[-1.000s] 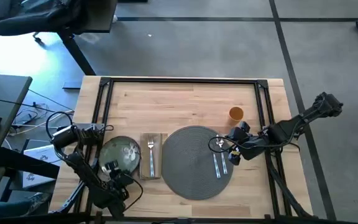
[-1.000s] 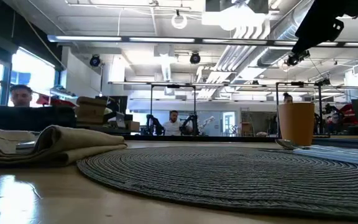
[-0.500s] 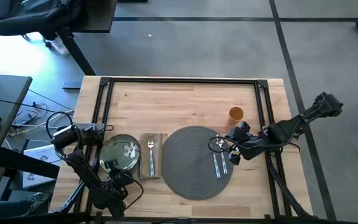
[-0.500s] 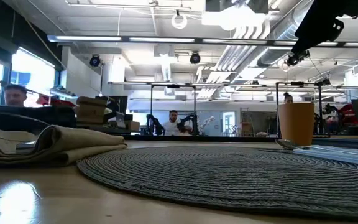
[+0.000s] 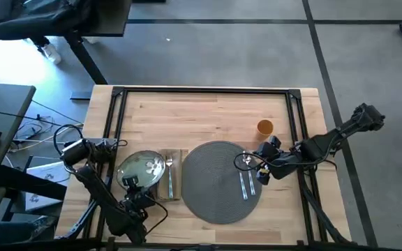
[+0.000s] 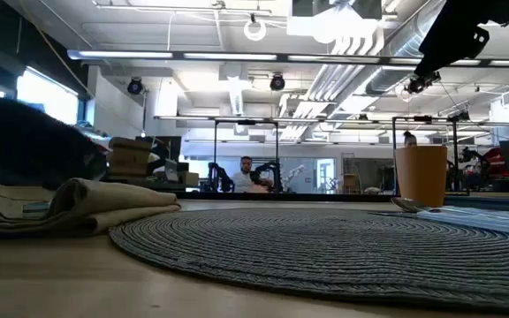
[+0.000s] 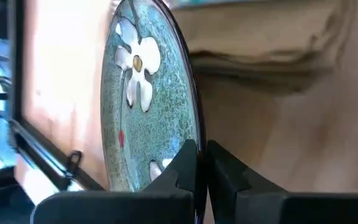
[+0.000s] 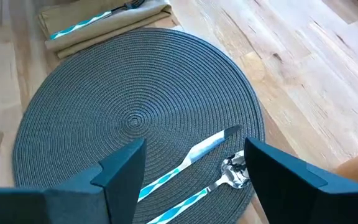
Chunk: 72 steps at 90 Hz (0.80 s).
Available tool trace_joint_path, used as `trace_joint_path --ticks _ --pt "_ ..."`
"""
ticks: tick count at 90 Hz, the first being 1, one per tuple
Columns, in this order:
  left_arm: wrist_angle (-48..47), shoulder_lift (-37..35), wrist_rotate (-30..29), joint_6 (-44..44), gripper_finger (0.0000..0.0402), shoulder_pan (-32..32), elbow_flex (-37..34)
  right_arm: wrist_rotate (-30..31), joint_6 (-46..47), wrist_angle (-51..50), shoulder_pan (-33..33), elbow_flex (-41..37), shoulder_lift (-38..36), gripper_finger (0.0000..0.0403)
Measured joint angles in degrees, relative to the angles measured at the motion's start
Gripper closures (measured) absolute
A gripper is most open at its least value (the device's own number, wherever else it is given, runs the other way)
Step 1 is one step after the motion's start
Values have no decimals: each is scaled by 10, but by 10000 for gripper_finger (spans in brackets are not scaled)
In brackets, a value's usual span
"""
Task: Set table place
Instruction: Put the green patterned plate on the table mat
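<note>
While the left gripper pinches the plate rim, the right gripper hangs wide above the placemat.

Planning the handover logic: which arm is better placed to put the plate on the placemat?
Left. Its gripper already grips the plate beside the placemat; the right gripper is open.

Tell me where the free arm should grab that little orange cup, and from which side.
Grip the orange cup across its rim from straight above. It stands upright, alone on bare table beyond the placemat, so nothing blocks a top-down approach. The open right gripper hovers nearest, over the knife and spoon.
</note>
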Motion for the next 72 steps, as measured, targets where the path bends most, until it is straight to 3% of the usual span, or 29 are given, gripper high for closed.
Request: trace_joint_path --ticks 37,72 --pt "-11 -39 -58 91 401 57 25 15 0 -1 0 0 8 153" --pt "178 -42 -128 383 401 151 54 16 1 -2 0 0 18 153"
